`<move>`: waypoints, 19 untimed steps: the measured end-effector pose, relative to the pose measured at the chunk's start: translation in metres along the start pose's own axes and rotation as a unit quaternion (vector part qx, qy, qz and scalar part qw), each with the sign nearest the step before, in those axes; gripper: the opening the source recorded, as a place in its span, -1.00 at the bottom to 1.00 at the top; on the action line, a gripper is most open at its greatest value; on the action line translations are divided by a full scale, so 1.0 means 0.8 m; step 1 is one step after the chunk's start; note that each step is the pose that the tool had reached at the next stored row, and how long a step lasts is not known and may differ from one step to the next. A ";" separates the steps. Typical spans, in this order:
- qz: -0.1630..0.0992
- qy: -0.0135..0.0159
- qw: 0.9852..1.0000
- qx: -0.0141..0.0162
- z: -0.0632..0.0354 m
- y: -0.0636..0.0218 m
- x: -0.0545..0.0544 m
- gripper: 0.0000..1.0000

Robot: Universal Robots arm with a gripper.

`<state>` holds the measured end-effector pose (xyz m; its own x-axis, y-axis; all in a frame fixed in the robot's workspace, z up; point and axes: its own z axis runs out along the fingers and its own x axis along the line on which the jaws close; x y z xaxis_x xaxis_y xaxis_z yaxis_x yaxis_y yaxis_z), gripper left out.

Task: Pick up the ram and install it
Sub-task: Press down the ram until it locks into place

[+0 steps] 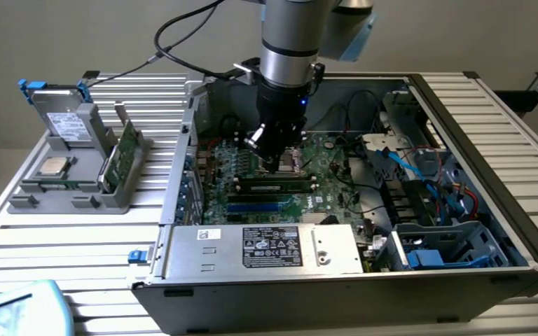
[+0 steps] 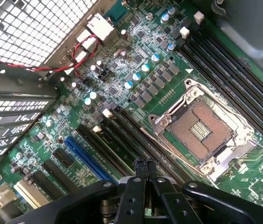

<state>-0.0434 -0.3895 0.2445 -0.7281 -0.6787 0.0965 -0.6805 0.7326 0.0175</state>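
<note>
The ram (image 1: 274, 186), a slim dark stick with a pale label, lies along a memory slot on the green motherboard (image 1: 241, 164) inside the open computer case. My gripper (image 1: 274, 162) hangs just above the stick's back edge, pointing down. In the wrist view the gripper (image 2: 145, 164) is shut, fingertips pressed together with nothing between them, hovering over the dark memory slots (image 2: 122, 137) beside the empty processor socket (image 2: 204, 130). The fingers hide at most part of the ram in that view.
A grey stand (image 1: 26, 204) at the exterior view's left holds a hard drive (image 1: 64, 119), a silver processor chip (image 1: 52, 166) and a green circuit card (image 1: 120, 157). The power supply (image 1: 260, 248) fills the case's front. Blue cables (image 1: 419, 175) and drive bays crowd its right side.
</note>
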 end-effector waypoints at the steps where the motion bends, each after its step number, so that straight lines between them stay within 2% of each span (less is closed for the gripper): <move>1: 0.004 0.000 1.000 0.000 0.000 0.000 0.000 -0.79; 5: 0.022 0.003 1.000 0.001 -0.001 0.000 0.000 -0.79; 8: 0.036 0.006 0.999 0.004 -0.001 0.000 0.000 -0.79; 11: 0.047 0.010 0.999 0.009 -0.001 0.000 0.000 -0.79; 13: 0.055 0.012 0.998 0.014 -0.001 0.000 0.000 -0.79; 14: 0.058 0.012 0.998 0.016 -0.001 0.000 0.000 -0.79; 16: 0.066 0.010 0.998 0.022 -0.001 0.000 0.000 -0.79; 17: 0.070 0.009 0.997 0.025 -0.001 0.000 0.000 -0.79; 19: 0.079 0.003 0.996 0.029 -0.001 0.000 0.000 -0.79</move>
<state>-0.0435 -0.3896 0.2456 -0.8255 -0.5554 0.0999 -0.5620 0.8253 -0.0559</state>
